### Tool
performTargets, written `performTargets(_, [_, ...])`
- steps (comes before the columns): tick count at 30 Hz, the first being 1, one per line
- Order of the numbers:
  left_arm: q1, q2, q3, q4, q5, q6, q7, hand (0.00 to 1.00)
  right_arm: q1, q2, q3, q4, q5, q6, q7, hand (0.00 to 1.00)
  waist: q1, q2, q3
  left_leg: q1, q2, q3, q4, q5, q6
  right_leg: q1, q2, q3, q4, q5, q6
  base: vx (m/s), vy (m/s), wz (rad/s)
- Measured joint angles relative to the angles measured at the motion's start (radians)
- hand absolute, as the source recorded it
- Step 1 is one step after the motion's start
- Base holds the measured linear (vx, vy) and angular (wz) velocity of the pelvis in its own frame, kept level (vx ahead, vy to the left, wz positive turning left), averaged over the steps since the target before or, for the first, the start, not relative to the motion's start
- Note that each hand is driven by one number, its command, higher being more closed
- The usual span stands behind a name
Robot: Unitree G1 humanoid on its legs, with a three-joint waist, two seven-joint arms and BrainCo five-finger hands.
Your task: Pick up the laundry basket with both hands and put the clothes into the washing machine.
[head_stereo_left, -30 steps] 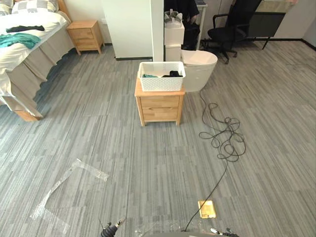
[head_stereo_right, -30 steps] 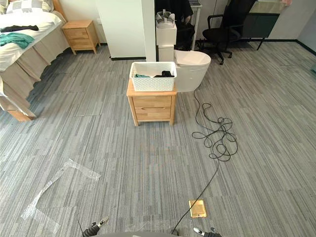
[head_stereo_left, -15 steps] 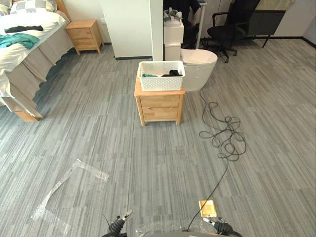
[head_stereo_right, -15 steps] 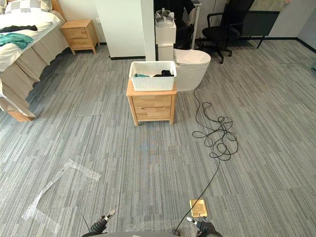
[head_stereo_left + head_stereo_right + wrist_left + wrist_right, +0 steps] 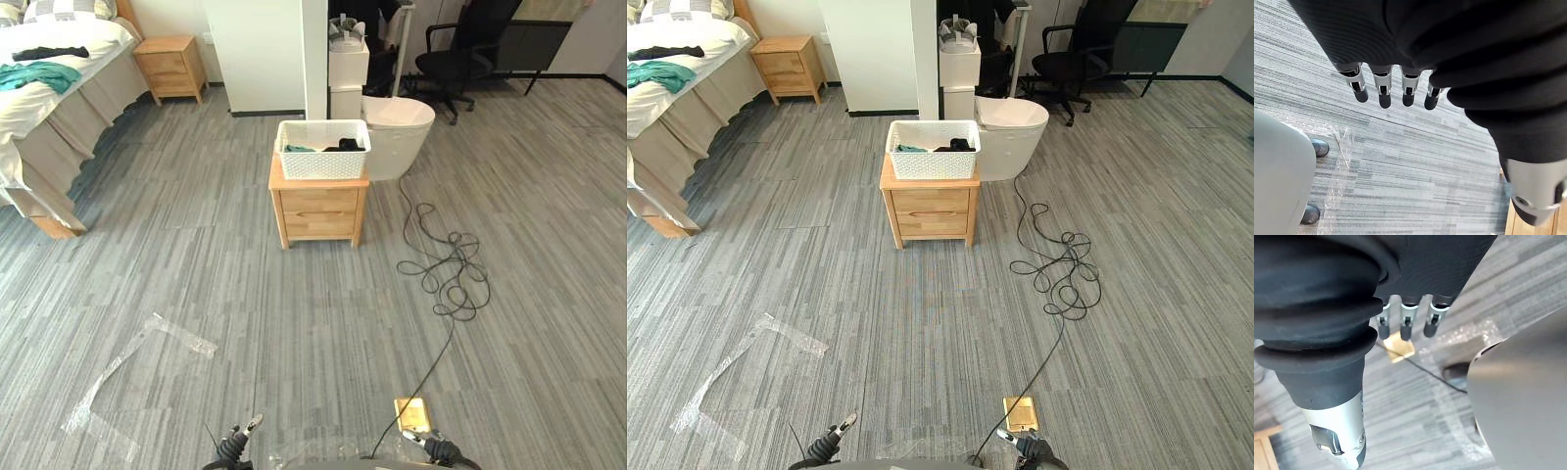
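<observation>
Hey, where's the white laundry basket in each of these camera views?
Left eye view: the white laundry basket sits upper centre, on top of the wooden nightstand.
Right eye view: the basket sits upper centre, just left of middle, on that nightstand.
Left wrist view: aimed at the grey floor past the left hand.
Right wrist view: aimed at the grey floor past the right hand.
Shared landmark: the nightstand, in both eye views.

Grey plank floor point(image 5: 294, 323), wooden nightstand point(image 5: 318, 211), bed point(image 5: 39, 108), black office chair point(image 5: 470, 39).
</observation>
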Motion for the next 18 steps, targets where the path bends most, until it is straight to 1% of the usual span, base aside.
performTargets(6, [-0.001, 0.004, -0.004, -0.002, -0.009, -0.001, 0.000, 0.00, -0.003, 0.000, -0.001, 0.000, 0.001, 0.001, 0.000, 0.00, 0.000, -0.006, 0.008, -0.009, -0.002, 0.000, -0.005, 0.001, 0.000, -0.016, -0.001, -0.001, 0.000, 0.000, 0.000, -0.05, 0.000, 0.00])
performTargets(7, [-0.001, 0.005, -0.005, -0.007, -0.010, -0.001, 0.000, 0.00, -0.005, -0.001, -0.004, 0.000, 0.004, 0.001, 0.000, 0.00, 0.000, -0.004, 0.011, -0.014, -0.004, 0.001, -0.009, 0.004, 0.004, -0.022, -0.003, -0.001, 0.000, 0.000, -0.001, -0.03, 0.006, -0.02])
performTargets(8, [-0.001, 0.006, -0.015, -0.009, -0.017, -0.001, 0.001, 0.00, -0.007, -0.004, -0.019, 0.000, 0.010, 0.002, 0.000, 0.00, 0.000, -0.009, 0.018, -0.018, -0.007, 0.001, -0.020, 0.007, 0.008, -0.033, -0.005, 0.000, 0.007, 0.000, 0.000, 0.00, 0.000, 0.00])
performTargets(9, [-0.002, 0.007, -0.023, -0.010, -0.018, -0.002, 0.001, 0.00, -0.012, -0.006, -0.027, 0.000, 0.011, 0.003, 0.000, 0.00, 0.000, -0.003, 0.021, -0.021, -0.008, 0.001, -0.020, 0.007, 0.008, -0.039, -0.007, 0.000, 0.016, -0.003, 0.003, -0.01, 0.032, -0.03])
performTargets(10, [-0.010, 0.008, -0.030, -0.010, -0.019, -0.002, 0.001, 0.00, -0.028, -0.013, -0.049, -0.001, 0.032, 0.003, -0.001, 0.00, -0.002, 0.005, 0.035, -0.031, -0.010, 0.001, -0.015, 0.007, 0.008, -0.069, -0.015, 0.001, 0.065, -0.023, 0.024, 0.01, 0.041, -0.01])
performTargets(11, [-0.016, 0.008, -0.035, -0.010, -0.018, -0.002, 0.001, 0.00, -0.038, -0.018, -0.061, 0.000, 0.046, 0.003, -0.001, 0.00, -0.004, 0.005, 0.047, -0.034, -0.013, 0.001, -0.012, 0.007, 0.008, -0.089, -0.022, 0.000, 0.104, -0.042, 0.031, -0.01, 0.072, 0.06])
performTargets(12, [-0.022, 0.011, -0.039, -0.014, -0.018, -0.002, 0.000, 0.00, -0.046, -0.025, -0.081, -0.001, 0.064, 0.003, -0.001, 0.00, -0.013, 0.009, 0.070, -0.032, -0.025, -0.003, -0.005, 0.005, 0.010, -0.130, -0.045, -0.006, 0.213, -0.093, 0.039, -0.03, 0.084, 0.25])
performTargets(13, [-0.026, 0.013, -0.039, -0.015, -0.015, -0.002, 0.000, 0.00, -0.049, -0.030, -0.105, -0.007, 0.091, 0.002, -0.001, 0.00, -0.024, 0.009, 0.091, -0.031, -0.038, -0.027, 0.001, -0.006, 0.028, -0.183, -0.080, -0.029, 0.372, -0.146, 0.068, -0.05, 0.085, 0.36])
performTargets(14, [-0.026, 0.014, -0.039, -0.015, -0.014, -0.002, 0.000, 0.00, -0.048, -0.031, -0.120, -0.012, 0.099, 0.002, -0.001, 0.00, -0.026, 0.008, 0.097, -0.025, -0.046, -0.034, 0.004, -0.013, 0.047, -0.220, -0.102, -0.040, 0.472, -0.162, 0.066, -0.05, 0.107, 0.45])
performTargets(15, [-0.027, 0.014, -0.039, -0.021, -0.007, -0.003, -0.001, 0.00, -0.037, -0.023, -0.143, -0.024, 0.123, 0.001, -0.001, 0.00, -0.024, -0.011, 0.110, -0.009, -0.071, -0.051, 0.011, -0.026, 0.064, -0.313, -0.160, -0.057, 0.706, -0.179, 0.021, 0.02, 0.122, 0.52])
performTargets(16, [-0.034, 0.030, -0.036, -0.021, -0.006, -0.001, -0.001, 0.00, -0.014, -0.010, -0.149, -0.030, 0.139, 0.001, -0.001, 0.00, -0.024, -0.026, 0.123, 0.016, -0.095, -0.071, 0.014, -0.036, 0.077, -0.399, -0.215, -0.053, 0.907, -0.174, -0.062, 0.10, 0.112, 0.49])
performTargets(17, [-0.032, 0.033, -0.028, -0.021, -0.007, 0.001, 0.000, 0.00, -0.005, -0.004, -0.149, -0.030, 0.142, 0.001, -0.001, 0.00, -0.024, -0.033, 0.124, 0.035, -0.096, -0.075, 0.017, -0.046, 0.089, -0.426, -0.226, -0.048, 0.965, -0.179, -0.055, 0.16, 0.060, 0.38])
performTargets(18, [-0.024, 0.032, -0.005, -0.021, -0.009, 0.003, 0.002, 0.00, 0.002, 0.004, -0.161, -0.034, 0.163, 0.002, 0.000, 0.00, -0.023, -0.033, 0.124, 0.054, -0.086, -0.081, 0.021, -0.066, 0.091, -0.464, -0.230, -0.059, 1.005, -0.202, -0.016, 0.28, 0.045, 0.07])
